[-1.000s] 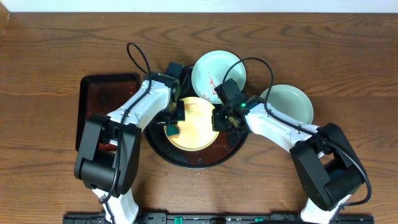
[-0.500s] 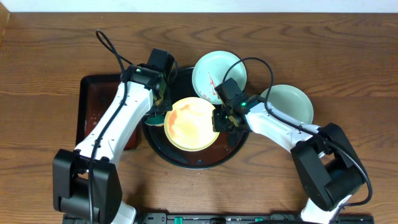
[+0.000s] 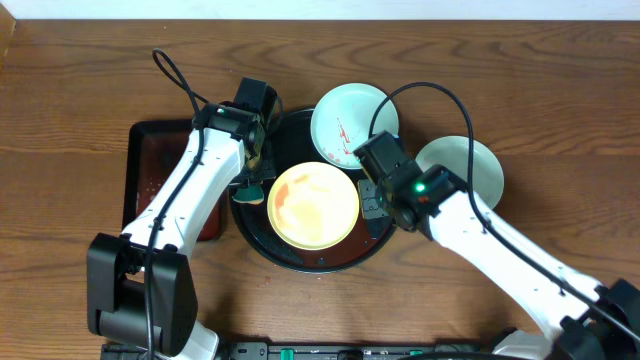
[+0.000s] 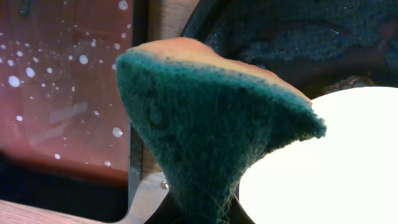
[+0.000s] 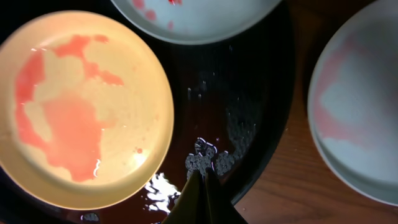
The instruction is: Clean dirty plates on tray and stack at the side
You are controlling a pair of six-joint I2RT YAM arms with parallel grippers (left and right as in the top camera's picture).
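The round black tray [image 3: 262, 232] holds a pale yellow plate [image 3: 315, 205] smeared with pink sauce [image 5: 68, 124]. A mint-green plate [image 3: 353, 122] with red streaks lies over the tray's far rim. Another mint plate [image 3: 470, 165], pink-smeared [image 5: 360, 106], sits on the wood to the right, partly under my right arm. My left gripper [image 3: 252, 180] is shut on a green and yellow sponge [image 4: 211, 124] at the yellow plate's left edge. Shut and empty, my right gripper [image 5: 202, 180] hovers over the tray's wet floor [image 5: 249, 93], just right of the yellow plate.
A rectangular black tray [image 3: 150, 160] with a wet reddish floor [image 4: 62, 93] lies left of the round one, under my left arm. Bare wood tabletop [image 3: 560, 90] surrounds both trays. Foam and water droplets dot the round tray.
The left arm lifted the sponge off the yellow plate, at its left edge. My right gripper drew back off the plate's right rim, and the plate shifted slightly right.
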